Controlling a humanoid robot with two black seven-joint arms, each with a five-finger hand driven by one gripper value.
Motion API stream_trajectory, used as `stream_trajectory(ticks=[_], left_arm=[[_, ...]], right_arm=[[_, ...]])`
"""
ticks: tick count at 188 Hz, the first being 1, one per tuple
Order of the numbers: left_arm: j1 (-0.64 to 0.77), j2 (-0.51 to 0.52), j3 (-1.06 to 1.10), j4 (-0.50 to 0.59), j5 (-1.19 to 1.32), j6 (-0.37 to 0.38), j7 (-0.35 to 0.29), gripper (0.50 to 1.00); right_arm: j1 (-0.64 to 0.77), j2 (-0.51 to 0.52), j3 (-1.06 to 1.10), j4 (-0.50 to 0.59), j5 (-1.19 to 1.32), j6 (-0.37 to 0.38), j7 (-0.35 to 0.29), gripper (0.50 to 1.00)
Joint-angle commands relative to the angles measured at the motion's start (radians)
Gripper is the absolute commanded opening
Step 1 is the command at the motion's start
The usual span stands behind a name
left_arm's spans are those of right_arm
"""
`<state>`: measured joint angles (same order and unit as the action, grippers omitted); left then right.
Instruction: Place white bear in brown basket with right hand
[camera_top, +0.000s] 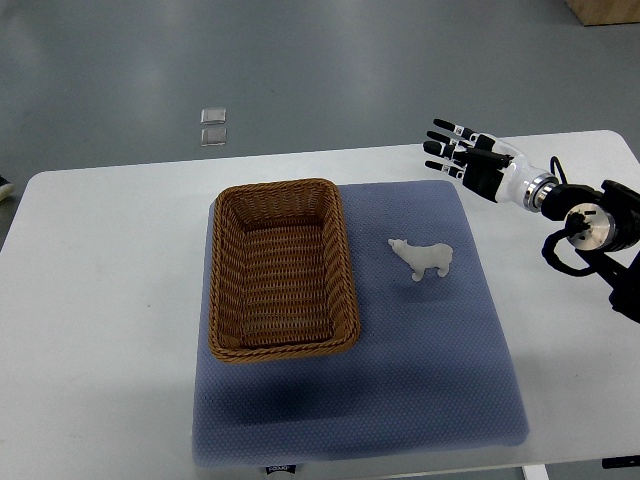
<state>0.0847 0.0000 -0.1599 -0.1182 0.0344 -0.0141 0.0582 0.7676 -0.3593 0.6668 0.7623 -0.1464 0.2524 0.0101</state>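
— Fingers (445, 140) spread, holding nothing?
— Yes. From the left: wicker basket (283, 268) sits empty on the blue mat (420, 370), white bear (423, 259) stands just beside it, right hand (470, 160) hovers past the mat's far corner.
— Room to reach?
— Plenty, I'd say.

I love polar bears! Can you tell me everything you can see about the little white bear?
The white bear is a small toy polar bear, smooth and hard-looking. It stands on its legs on the blue mat, head toward the brown basket but apart from it. Nothing else touches it. The right hand hovers open beyond it, not yet holding it.
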Motion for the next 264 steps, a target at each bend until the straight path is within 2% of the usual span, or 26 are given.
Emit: stream_trajectory(ticks=[1,48,100,126,162,201,231,264], left_arm=[[-0.008,0.000,0.000,-0.006,0.001,0.000,0.000,1.000],[-0.016,0.000,0.002,-0.011,0.001,-0.001,0.000,1.000],[-0.016,0.000,0.002,-0.011,0.001,-0.001,0.000,1.000],[-0.016,0.000,0.002,-0.011,0.001,-0.001,0.000,1.000],[-0.016,0.000,0.002,-0.011,0.001,-0.001,0.000,1.000],[-0.016,0.000,0.002,-0.011,0.001,-0.001,0.000,1.000],[-0.016,0.000,0.002,-0.011,0.001,-0.001,0.000,1.000],[-0.016,0.000,0.002,-0.011,0.001,-0.001,0.000,1.000]], right_arm=[[-0.001,-0.001,0.005,0.005,-0.104,-0.016,0.002,0.928],[0.016,-0.009,-0.006,0.008,-0.156,-0.002,0.002,0.928],[0.024,-0.027,-0.006,0.043,-0.416,0.090,0.044,0.928],[0.026,-0.027,-0.006,0.049,-0.561,0.103,0.048,0.928],[0.026,-0.052,-0.007,0.098,-0.713,0.182,0.096,0.928],[0.022,-0.087,-0.009,0.193,-0.837,0.246,0.099,0.928],[0.015,-0.092,-0.010,0.233,-0.953,0.249,0.103,0.928],[0.003,-0.107,-0.047,0.281,-1.108,0.211,0.142,0.928]])
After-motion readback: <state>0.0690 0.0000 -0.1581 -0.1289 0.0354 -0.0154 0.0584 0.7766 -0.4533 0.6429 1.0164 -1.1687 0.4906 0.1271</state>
